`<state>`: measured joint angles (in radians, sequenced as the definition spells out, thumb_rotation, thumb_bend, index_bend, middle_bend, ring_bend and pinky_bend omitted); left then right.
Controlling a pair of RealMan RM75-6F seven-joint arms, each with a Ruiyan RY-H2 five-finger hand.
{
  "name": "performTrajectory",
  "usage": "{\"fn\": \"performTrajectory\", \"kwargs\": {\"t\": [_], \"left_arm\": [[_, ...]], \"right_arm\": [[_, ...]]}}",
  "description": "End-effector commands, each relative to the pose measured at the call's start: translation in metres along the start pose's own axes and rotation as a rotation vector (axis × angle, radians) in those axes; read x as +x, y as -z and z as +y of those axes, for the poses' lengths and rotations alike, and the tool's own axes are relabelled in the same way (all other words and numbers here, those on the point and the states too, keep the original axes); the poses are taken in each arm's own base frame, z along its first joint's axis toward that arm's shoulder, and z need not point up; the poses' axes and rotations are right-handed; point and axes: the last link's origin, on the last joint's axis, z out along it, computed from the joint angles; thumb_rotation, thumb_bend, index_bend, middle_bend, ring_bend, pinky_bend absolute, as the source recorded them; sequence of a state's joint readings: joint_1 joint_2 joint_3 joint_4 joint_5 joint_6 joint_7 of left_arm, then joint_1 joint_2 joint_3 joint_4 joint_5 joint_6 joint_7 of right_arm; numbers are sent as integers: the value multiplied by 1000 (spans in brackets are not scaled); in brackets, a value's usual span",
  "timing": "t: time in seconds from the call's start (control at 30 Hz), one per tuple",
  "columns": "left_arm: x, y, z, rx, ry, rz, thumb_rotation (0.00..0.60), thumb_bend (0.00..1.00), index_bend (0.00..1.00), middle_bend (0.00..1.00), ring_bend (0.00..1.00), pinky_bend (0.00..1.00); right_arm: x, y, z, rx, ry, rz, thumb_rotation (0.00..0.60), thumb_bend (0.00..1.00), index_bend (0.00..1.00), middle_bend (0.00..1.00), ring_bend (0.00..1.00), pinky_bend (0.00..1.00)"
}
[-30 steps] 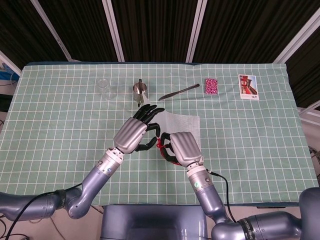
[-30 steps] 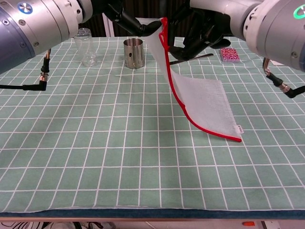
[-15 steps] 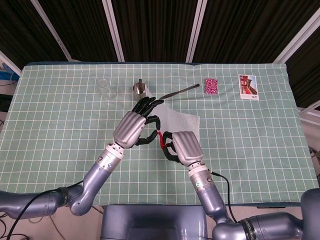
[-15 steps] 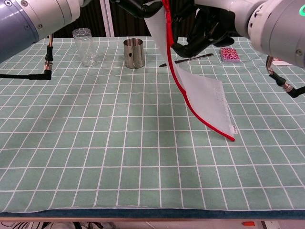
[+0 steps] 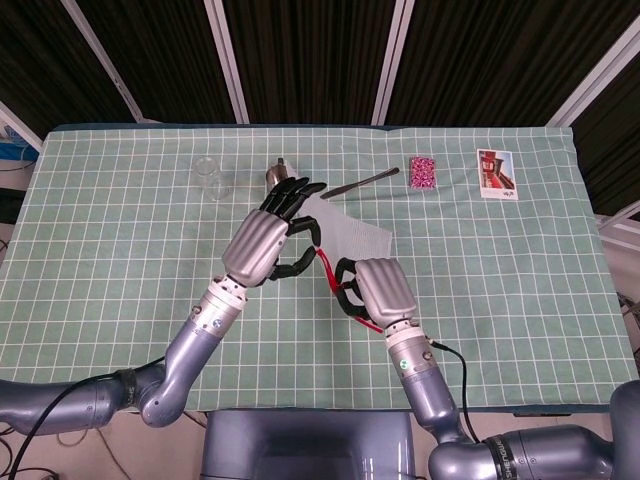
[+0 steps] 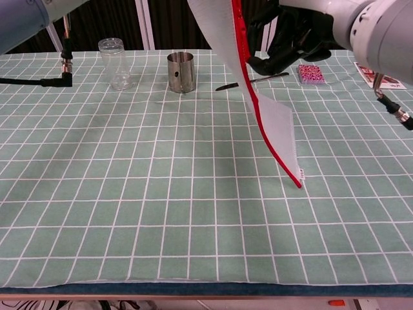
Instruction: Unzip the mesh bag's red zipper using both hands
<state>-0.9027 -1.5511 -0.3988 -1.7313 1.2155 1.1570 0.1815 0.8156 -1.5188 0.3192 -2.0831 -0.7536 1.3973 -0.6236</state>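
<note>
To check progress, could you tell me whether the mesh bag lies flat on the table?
No, the bag hangs lifted, only its lower corner near the table.

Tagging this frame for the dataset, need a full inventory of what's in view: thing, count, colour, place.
mesh bag: 1, white mesh with red zipper edge, lifted off the table between both hands, low corner near the cloth
glass jar: 1, clear, far left of table
metal cup: 1, steel, far side, right of the jar
knife: 1, dark metal, far side, behind the bag
patterned packet: 1, pink and dark speckled, far side, right of the knife
card: 1, white with red print, far right
tablecloth: 1, green with white grid, covers the table
left hand: 1, grey with black fingers, holds the bag's upper part
right hand: 1, grey with black fingers, grips the red zipper edge
</note>
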Motion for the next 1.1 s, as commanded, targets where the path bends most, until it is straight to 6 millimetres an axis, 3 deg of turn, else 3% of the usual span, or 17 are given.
{"fn": "performTrajectory", "kwargs": {"t": [0.03, 0.47, 0.83, 1.1], "left_arm": [[6, -2, -1, 1, -8, 13, 600, 422, 596, 105, 0, 0], [23, 3, -13, 24, -28, 24, 600, 422, 596, 105, 0, 0], [26, 23, -21, 35, -20, 13, 600, 422, 596, 105, 0, 0], [36, 44, -42, 84, -43, 11, 600, 422, 596, 105, 0, 0]], "right_arm": [[4, -1, 6, -18, 4, 10, 600, 614, 661, 1000, 1000, 960], [39, -10, 49, -137, 42, 107, 600, 614, 661, 1000, 1000, 960], [75, -11, 86, -242, 60, 185, 600, 614, 662, 1000, 1000, 960], [93, -8, 103, -279, 63, 221, 600, 614, 664, 1000, 1000, 960]]}}
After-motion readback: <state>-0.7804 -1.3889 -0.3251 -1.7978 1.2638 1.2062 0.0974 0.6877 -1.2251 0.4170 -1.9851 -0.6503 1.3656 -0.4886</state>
